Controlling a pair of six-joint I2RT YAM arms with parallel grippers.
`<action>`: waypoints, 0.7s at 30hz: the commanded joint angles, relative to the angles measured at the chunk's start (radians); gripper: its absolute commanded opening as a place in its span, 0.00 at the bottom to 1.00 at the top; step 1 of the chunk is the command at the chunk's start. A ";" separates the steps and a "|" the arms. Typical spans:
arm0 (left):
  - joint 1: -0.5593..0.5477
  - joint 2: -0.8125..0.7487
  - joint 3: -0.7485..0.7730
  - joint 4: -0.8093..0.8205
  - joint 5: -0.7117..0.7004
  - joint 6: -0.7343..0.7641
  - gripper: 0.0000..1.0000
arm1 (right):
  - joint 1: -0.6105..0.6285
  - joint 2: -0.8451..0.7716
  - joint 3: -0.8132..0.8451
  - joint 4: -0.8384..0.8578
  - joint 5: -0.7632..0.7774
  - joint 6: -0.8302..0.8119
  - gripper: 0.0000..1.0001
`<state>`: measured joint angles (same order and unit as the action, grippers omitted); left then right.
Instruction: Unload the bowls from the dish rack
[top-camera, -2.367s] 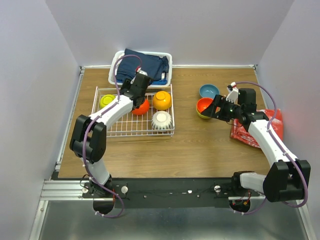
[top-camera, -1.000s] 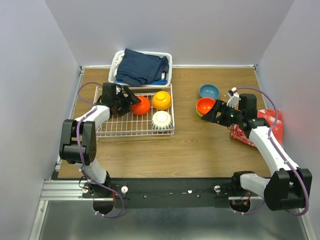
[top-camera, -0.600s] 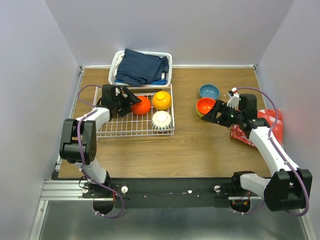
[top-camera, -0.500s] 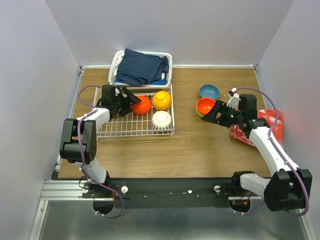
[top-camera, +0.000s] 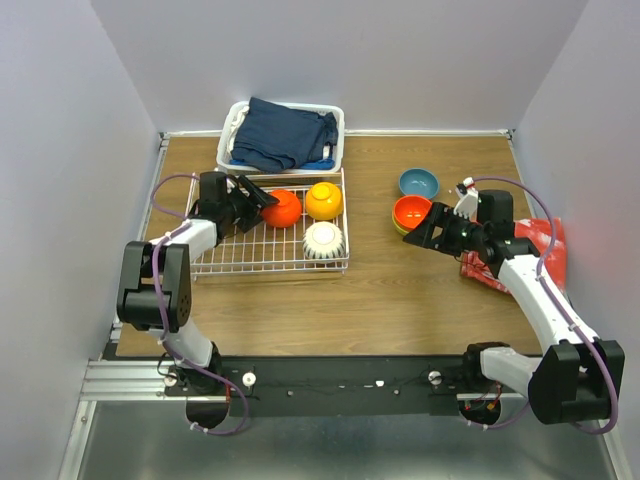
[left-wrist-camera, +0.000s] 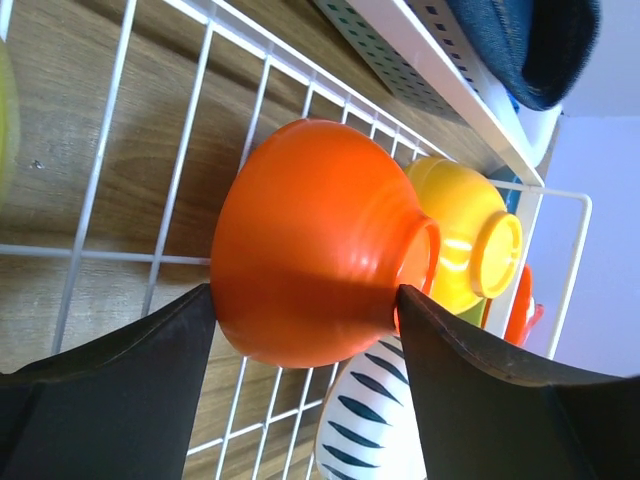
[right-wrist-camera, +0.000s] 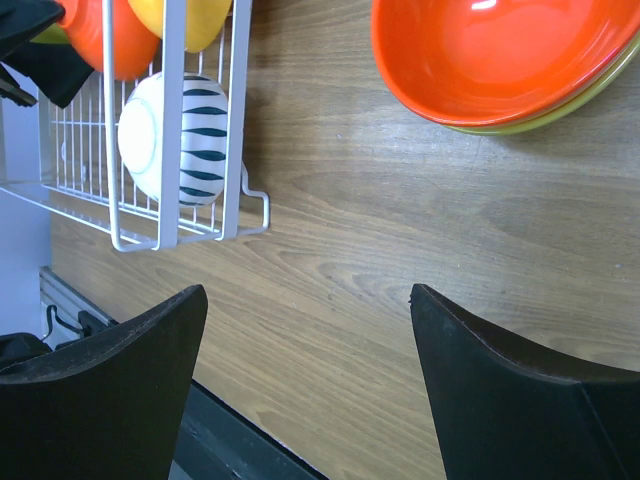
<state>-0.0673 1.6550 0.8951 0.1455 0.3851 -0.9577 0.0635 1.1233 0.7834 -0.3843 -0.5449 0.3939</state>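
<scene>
The dish rack (top-camera: 270, 270) sits at the left of the tabletop (top-camera: 380, 290). It holds a red-orange bowl (left-wrist-camera: 315, 240), an orange-yellow bowl (left-wrist-camera: 465, 240) and a white ribbed bowl (right-wrist-camera: 175, 135). A lime-green bowl (left-wrist-camera: 3, 110) shows only as a sliver at the left wrist view's edge; from above the left arm (top-camera: 190, 240) hides it. The left hand (left-wrist-camera: 302, 295) has its fingers spread on both sides of the red-orange bowl; whether they press it, I cannot tell. The right hand (right-wrist-camera: 305, 290) is wide apart over bare wood, near a second red-orange bowl (right-wrist-camera: 500, 50) stacked in a green bowl (right-wrist-camera: 560, 105), both cut off. A blue bowl (top-camera: 418, 182) stands just behind.
</scene>
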 joint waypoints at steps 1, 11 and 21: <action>0.000 -0.064 0.008 -0.030 -0.017 0.019 0.50 | 0.001 -0.017 -0.006 -0.005 -0.012 0.008 0.90; 0.000 -0.133 0.051 -0.122 -0.058 0.116 0.33 | 0.018 0.003 0.022 0.022 -0.046 0.026 0.90; -0.008 -0.190 0.088 -0.201 -0.087 0.238 0.21 | 0.059 0.026 0.062 0.032 -0.049 0.045 0.90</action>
<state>-0.0677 1.5375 0.9230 -0.0116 0.3408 -0.8253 0.0982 1.1324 0.7891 -0.3817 -0.5697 0.4198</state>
